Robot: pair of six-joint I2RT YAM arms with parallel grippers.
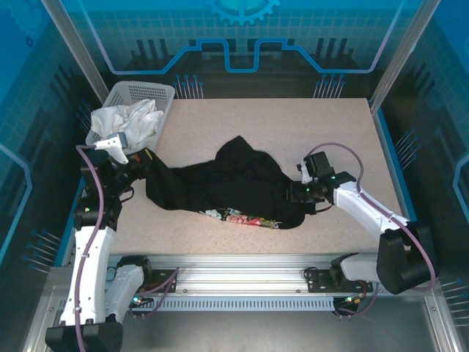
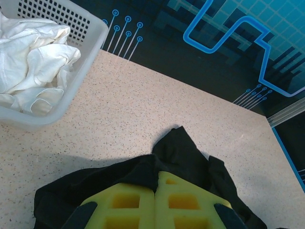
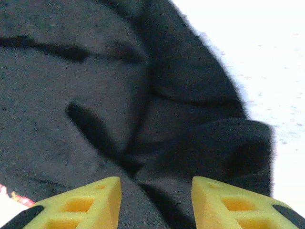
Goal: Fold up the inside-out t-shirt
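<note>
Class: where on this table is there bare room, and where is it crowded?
Free: the far strip of table behind the black t-shirt, right of the basket; the near strip along the rail. Crowded: the middle, where the t-shirt lies.

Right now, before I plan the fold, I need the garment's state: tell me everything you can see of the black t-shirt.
The black t-shirt is soft matte fabric, lying crumpled across the middle of the table, stretched left to right, with a peak bunched toward the far side. A strip of colourful print shows along its near edge. The left gripper, jaws shut, pinches its left end; the right gripper, jaws apart, sits over folds at its right end. It is not neatly folded yet.
</note>
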